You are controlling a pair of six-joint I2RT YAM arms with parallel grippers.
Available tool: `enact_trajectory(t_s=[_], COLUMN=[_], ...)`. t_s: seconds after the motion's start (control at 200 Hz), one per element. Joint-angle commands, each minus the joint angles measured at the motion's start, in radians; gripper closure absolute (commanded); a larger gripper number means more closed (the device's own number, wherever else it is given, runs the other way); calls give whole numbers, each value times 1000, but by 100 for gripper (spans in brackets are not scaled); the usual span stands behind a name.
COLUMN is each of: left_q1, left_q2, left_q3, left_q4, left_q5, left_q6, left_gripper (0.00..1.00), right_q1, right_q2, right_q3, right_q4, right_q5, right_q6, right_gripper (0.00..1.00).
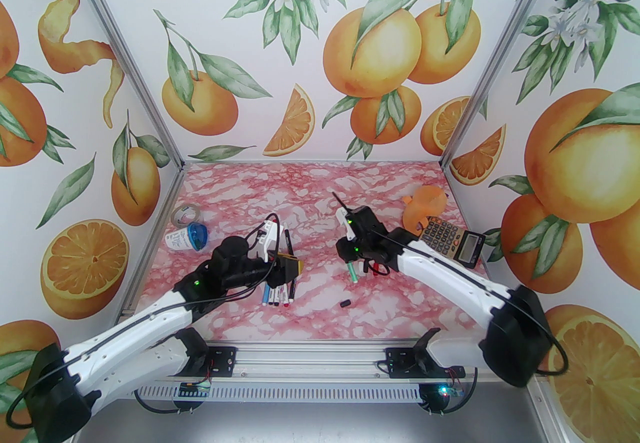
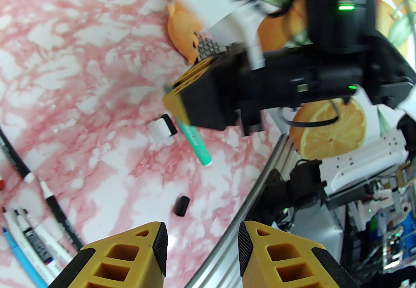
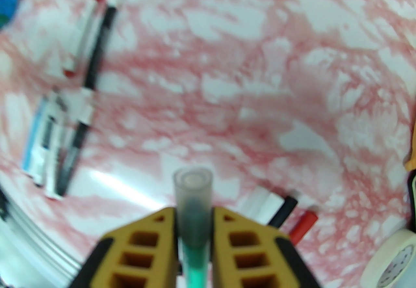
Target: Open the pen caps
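Mia: What does the green pen (image 2: 194,140) look like?
Tom: Thin and green, with a white end. The right gripper (image 3: 194,225) is squeezed tight on it and holds it slanted over the pink table (image 1: 320,181), near the middle. A cloudy grey cap (image 3: 191,186) sits on its tip.
Mia: And the left gripper (image 2: 203,247)?
Tom: Its jaws are apart, with nothing between them. It is near the other pens (image 1: 277,293), bunched on the near left of the table.
Mia: Any loose caps?
Tom: A black cap (image 1: 344,303) lies alone near the front. A white cap (image 3: 265,203), a second black cap (image 3: 286,210) and a red cap (image 3: 304,226) lie side by side by a tape roll (image 3: 393,260).
Mia: What is hard to see?
Tom: From above, the left arm (image 1: 150,316) covers the top of the bunch. The right wrist picture is blurry, so I can't read the print on the pens. The tape roll is cut off at the edge.
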Motion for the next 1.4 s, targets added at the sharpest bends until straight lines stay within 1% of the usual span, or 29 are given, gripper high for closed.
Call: enact_trajectory(t_s=[0.0, 0.115, 0.195, 0.245, 0.32, 0.455, 0.635, 0.751, 0.946, 0.996, 1.071, 1.161, 1.271, 1.326, 1.396], left_q1=[-26, -37, -42, -45, -48, -49, -49, -51, -51, -51, -50, -50, -48, -47, -39], left_q2=[56, 152, 209, 236, 262, 298, 354, 371, 378, 381, 384, 382, 370, 363, 355], left_q3=[-2, -3, 15, 34, 66, 120, 164, 178, 192, 196, 201, 210, 229, 241, 253], left_q4=[178, 338, 405, 432, 444, 450, 485, 472, 441, 443, 443, 436, 365, 315, 260], left_q5=[-11, 26, 46, 60, 73, 111, 195, 208, 208, 212, 218, 220, 210, 199, 196], left_q6=[-52, -102, -124, -132, -129, -123, -153, -154, -140, -141, -142, -134, -88, -55, -15], left_gripper=[57, 57, 56, 54, 51, 50, 49, 49, 50, 53, 63, 71, 81, 85, 89], right_q1=[-26, -44, -44, -45, -46, -47, -50, -59, -67, -70, -72, -74, -74, -74, -74], right_q2=[-75, -133, -167, -187, -208, -239, -266, -284, -296, -297, -296, -299, -315, -323, -332], right_q3=[-17, -31, -42, -51, -67, -107, -153, -175, -186, -194, -207, -218, -235, -239, -242], right_q4=[99, 150, 190, 218, 261, 347, 445, 498, 523, 540, 565, 582, 593, 596, 604], right_q5=[-99, -165, -208, -229, -267, -325, -385, -415, -433, -443, -453, -455, -441, -436, -425], right_q6=[99, 157, 190, 215, 249, 309, 367, 399, 416, 424, 437, 446, 447, 451, 459], right_gripper=[81, 81, 81, 81, 81, 81, 81, 81, 82, 82, 82, 82, 80, 78, 68])
